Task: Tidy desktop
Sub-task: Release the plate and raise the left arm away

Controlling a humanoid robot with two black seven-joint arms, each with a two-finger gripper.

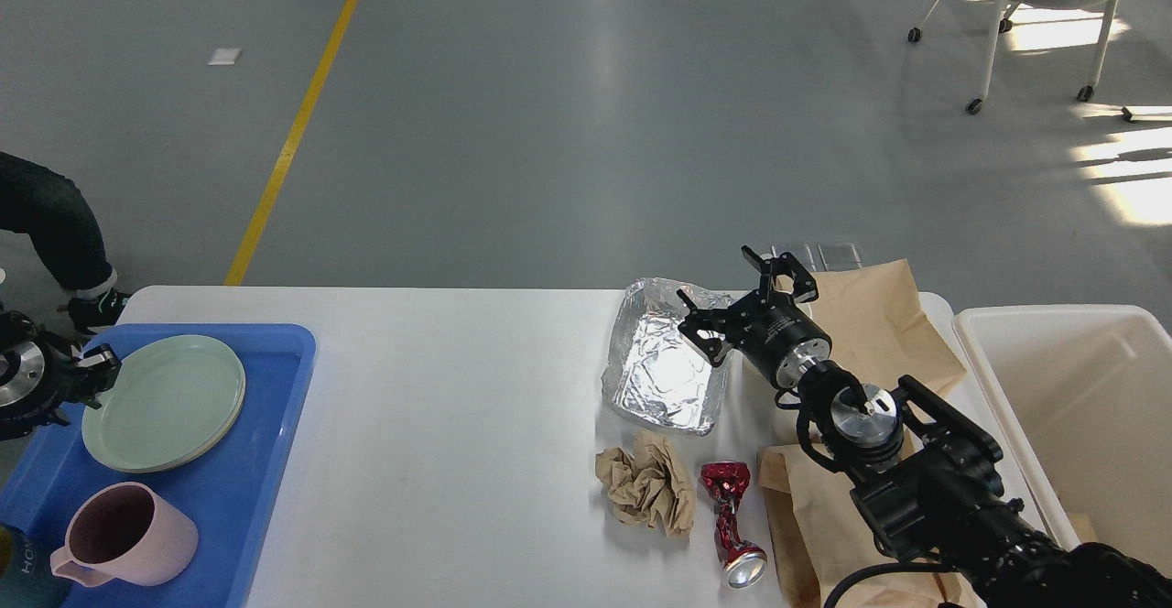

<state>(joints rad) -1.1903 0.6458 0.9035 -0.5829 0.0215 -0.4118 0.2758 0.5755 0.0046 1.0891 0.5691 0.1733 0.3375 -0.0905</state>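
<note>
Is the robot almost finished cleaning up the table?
Not yet. The green plate and pink cup sit in the blue tray. The left gripper is at the plate's edge; whether it grips is unclear. The right gripper, jaws open, hovers by the foil tray, holding nothing. Foil, paper ball, crushed can and paper bags are left on the desktop; the bin looks nearly empty.

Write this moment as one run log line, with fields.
left gripper: at green plate rim, grip unclear | right gripper: open over foil tray | desktop: crushed can

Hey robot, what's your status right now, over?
Right gripper open above foil tray. Left gripper beside green plate, grip unclear. Desktop untidy: crumpled paper, crushed can.
</note>
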